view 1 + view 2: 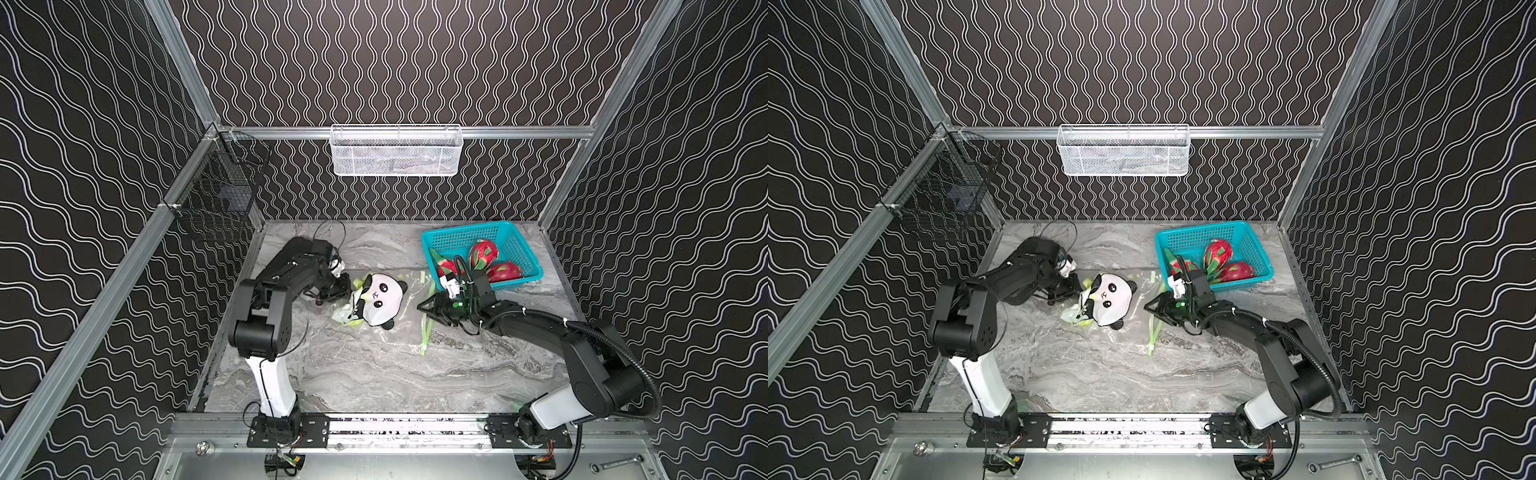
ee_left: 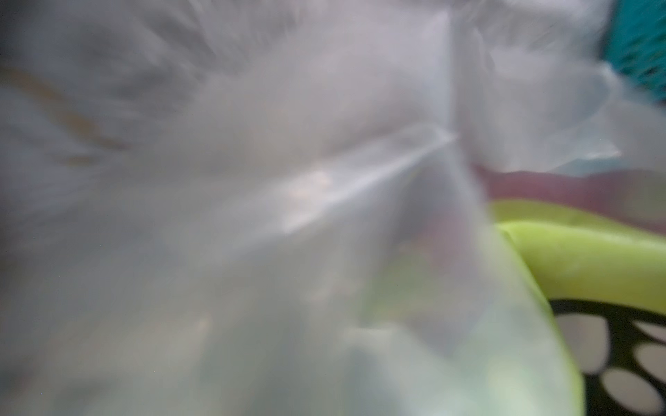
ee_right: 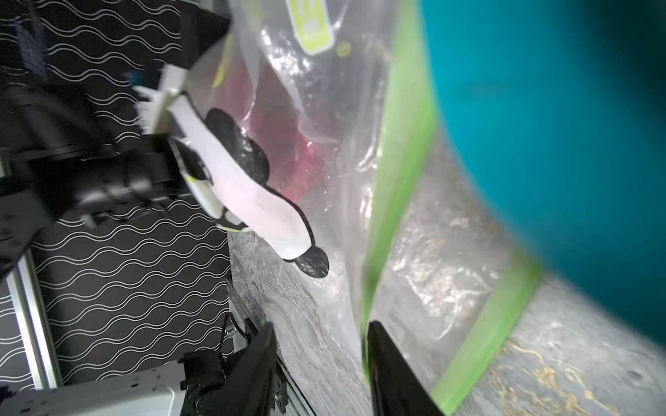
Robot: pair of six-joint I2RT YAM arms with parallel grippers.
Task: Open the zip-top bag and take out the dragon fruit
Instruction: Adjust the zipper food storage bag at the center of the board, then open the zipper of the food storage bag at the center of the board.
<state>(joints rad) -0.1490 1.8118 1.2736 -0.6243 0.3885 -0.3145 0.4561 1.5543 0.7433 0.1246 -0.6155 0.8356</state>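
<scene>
You are looking at a grey marbled counter [image 1: 374, 374] with both arms reaching in toward its middle. Your left arm [image 1: 270, 299] bends in from the near left; your right arm [image 1: 540, 324] stretches in low from the near right.

Between them the zip-top bag [image 1: 380, 297] lies on the counter, panda print up. Its end toward your left arm is crumpled, and the clear part lies flat toward your right arm. Just beyond the right arm's wrist sits a teal basket [image 1: 521, 249] at the far right of the counter.

In both top views the dragon fruit are in that basket. Two lie in plain sight [image 1: 482, 253] [image 1: 505, 272], and a third [image 1: 444, 266] is partly hidden behind the right arm's wrist. In the right wrist view a magenta shape [image 3: 288, 144] shows through the clear plastic beside the panda print; you cannot tell what it is.

Your left gripper [image 1: 347, 289] is at the crumpled end of the bag. Its wrist view is filled with blurred plastic, so you cannot tell whether its slightly parted fingers hold anything.

Your right gripper [image 3: 320, 324] sits at the bag's other end with its fingers [image 3: 389, 367] spread apart. Clear film lies in the gap, not pinched. The lime-green zip strip [image 3: 396, 180] runs just beside one finger.
</scene>
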